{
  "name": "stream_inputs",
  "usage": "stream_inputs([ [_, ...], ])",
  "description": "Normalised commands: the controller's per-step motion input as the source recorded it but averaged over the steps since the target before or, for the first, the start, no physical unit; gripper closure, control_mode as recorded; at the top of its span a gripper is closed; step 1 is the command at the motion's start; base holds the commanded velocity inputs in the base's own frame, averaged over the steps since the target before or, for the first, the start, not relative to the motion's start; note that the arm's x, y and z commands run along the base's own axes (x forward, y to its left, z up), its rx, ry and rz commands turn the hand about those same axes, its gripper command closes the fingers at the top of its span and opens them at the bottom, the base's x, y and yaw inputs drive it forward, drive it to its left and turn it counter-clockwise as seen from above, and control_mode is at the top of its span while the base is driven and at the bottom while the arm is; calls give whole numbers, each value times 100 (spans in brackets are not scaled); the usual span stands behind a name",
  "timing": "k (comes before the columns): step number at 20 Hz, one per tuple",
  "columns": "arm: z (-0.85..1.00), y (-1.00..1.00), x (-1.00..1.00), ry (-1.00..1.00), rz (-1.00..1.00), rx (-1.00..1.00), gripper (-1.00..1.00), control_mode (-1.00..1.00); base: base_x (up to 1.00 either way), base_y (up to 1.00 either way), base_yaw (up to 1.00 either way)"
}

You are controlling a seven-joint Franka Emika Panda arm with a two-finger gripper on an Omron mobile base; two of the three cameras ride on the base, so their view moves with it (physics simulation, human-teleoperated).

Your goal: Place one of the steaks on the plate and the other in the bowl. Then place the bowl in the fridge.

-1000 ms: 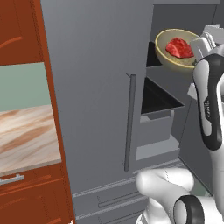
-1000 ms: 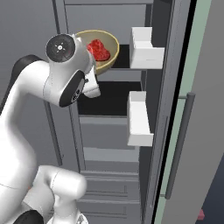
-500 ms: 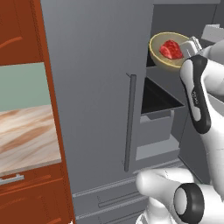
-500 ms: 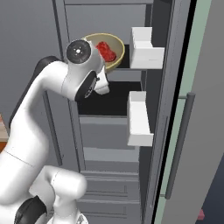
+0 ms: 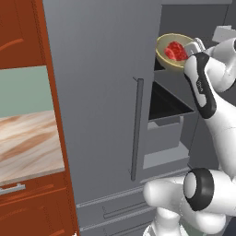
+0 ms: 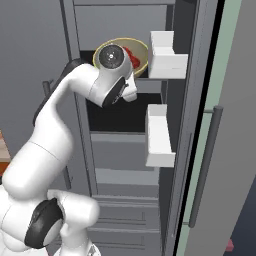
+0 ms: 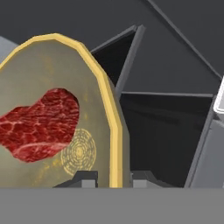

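Observation:
The olive-yellow bowl (image 5: 165,56) hangs tilted at the open fridge's (image 5: 101,92) upper shelf level, with one red steak (image 5: 174,50) lying inside it. My gripper (image 5: 193,45) is shut on the bowl's near rim. In the hand view the rim (image 7: 109,109) runs between my fingertips (image 7: 84,177), and the steak (image 7: 39,124) sits left of them. From the right base view my arm covers part of the bowl (image 6: 141,52) and steak (image 6: 132,56). The plate is out of view.
The fridge's left door stays closed, with its bar handle (image 5: 136,129). A dark shelf (image 5: 168,105) lies below the bowl. The open right door (image 6: 200,130) carries white bins (image 6: 167,55) (image 6: 159,135). Red-brown cabinets (image 5: 27,37) and a marble counter (image 5: 27,143) stand left.
My arm has stretched forward and carried the bowl with the steak deeper into the fridge opening. The grip on the rim is unchanged.

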Motion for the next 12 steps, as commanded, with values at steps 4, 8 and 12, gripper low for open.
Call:
stream_inputs([
  [4,-1,-14,61,0,0,0,100,-100,0,0,0],
  [8,-6,-8,63,0,0,0,100,-100,0,0,0],
  [12,-1,-1,64,0,0,0,100,-100,0,0,0],
])
